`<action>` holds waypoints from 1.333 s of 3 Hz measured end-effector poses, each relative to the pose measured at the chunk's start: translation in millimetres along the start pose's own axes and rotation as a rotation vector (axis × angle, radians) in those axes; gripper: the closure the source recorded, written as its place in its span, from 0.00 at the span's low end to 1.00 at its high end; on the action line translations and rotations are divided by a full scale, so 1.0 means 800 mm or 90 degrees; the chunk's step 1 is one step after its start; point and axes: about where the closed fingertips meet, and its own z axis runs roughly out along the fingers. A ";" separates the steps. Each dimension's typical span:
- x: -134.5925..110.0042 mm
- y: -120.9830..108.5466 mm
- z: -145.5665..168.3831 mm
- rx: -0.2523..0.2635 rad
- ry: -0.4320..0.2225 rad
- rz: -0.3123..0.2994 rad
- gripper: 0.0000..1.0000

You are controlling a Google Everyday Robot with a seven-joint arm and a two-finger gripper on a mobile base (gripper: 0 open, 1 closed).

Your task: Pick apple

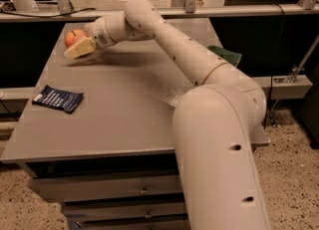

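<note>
The gripper (79,48) sits at a far corner of the table (124,124), against the apple (73,36) (a blue packet (58,98) lies well apart). This is probably the grasping step. Whether it is clamped on the apple I cannot tell, so the next move needs a firm hold, then a lift.

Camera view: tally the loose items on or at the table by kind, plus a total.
Apple: 1
Dark blue packet: 1
Green item, partly hidden, kind unclear: 1
Total: 3
The claw is right at the apple, near the far left corner of the table.
</note>
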 end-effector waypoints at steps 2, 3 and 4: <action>0.009 -0.001 -0.005 0.003 0.000 0.006 0.65; -0.007 0.006 -0.032 -0.005 -0.039 0.014 0.88; -0.043 0.024 -0.080 -0.028 -0.102 0.014 1.00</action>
